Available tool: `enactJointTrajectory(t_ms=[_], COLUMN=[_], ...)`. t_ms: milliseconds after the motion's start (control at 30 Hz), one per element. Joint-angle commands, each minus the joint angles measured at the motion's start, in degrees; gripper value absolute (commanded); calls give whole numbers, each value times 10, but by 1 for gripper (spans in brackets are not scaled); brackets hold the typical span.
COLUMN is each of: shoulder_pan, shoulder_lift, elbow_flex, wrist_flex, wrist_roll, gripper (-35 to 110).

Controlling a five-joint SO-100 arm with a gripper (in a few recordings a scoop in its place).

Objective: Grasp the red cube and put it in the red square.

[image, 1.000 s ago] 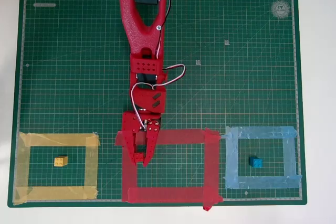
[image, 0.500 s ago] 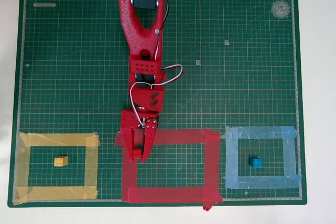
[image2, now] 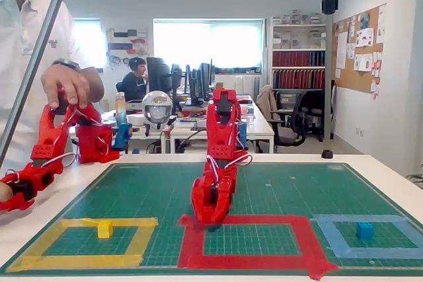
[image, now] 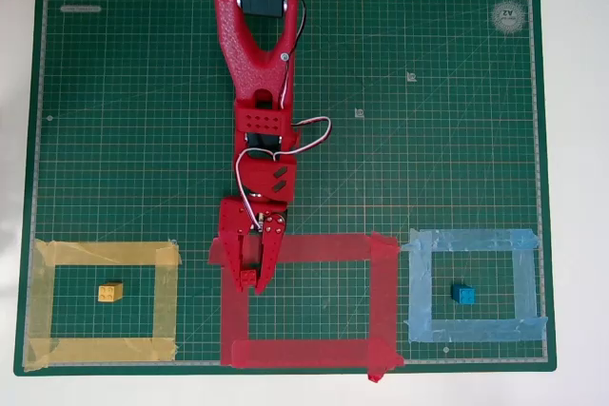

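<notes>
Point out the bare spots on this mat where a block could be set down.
Free: inside the red square right of the gripper; the mat's upper right and left halves beside the arm. Crowded: the red square's left edge under the jaws; yellow block and blue block occupy their frames.

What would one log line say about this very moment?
gripper: opening around red cube | place: left edge of red square | yellow, blue blocks: inside own frames

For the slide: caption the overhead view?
Tool opening around cube at the red square's left strip.
</notes>
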Motion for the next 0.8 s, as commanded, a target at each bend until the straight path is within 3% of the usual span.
enactJointTrajectory(t_ms=[0, 433, 767], shoulder_pan=[2, 0, -8], shoulder_lift=[14, 14, 49], elbow_flex=[9, 12, 11], wrist_flex=[-28, -28, -30], wrist_roll=[-18, -40, 11], gripper=[8, 13, 14])
